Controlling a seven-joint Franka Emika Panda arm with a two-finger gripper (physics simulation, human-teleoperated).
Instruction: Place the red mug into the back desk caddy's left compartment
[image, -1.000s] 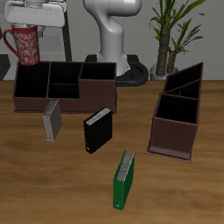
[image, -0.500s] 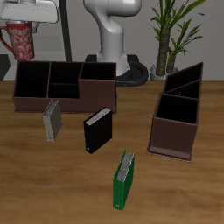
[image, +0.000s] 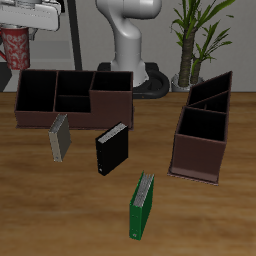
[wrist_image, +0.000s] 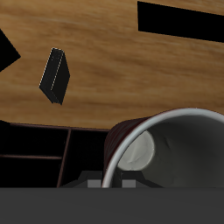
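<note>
The gripper (image: 22, 22) holds the red mug (image: 16, 47) in the air, above and just behind the end of the back desk caddy (image: 72, 100) where the left compartment (image: 36, 93) lies; the jaws are closed on the mug's rim, and the mug hangs clear of the caddy walls. In the wrist view the mug's pale rim and grey-white inside (wrist_image: 175, 149) fill the foreground, with the caddy's dark cells (wrist_image: 35, 157) beneath it and the wooden table (wrist_image: 114, 70) beyond. The left compartment is a big square cell, dark inside, with two small cells and a raised end cell beside it. On the table nearer its front edge stand a grey book (image: 60, 136), a black book (image: 112, 148) and a green book (image: 143, 205); the grey book also shows in the wrist view (wrist_image: 55, 75). A taller brown caddy (image: 203, 128) with slanted dividers stands well apart from the long one, and a potted plant (image: 195, 40) stands behind it.
</note>
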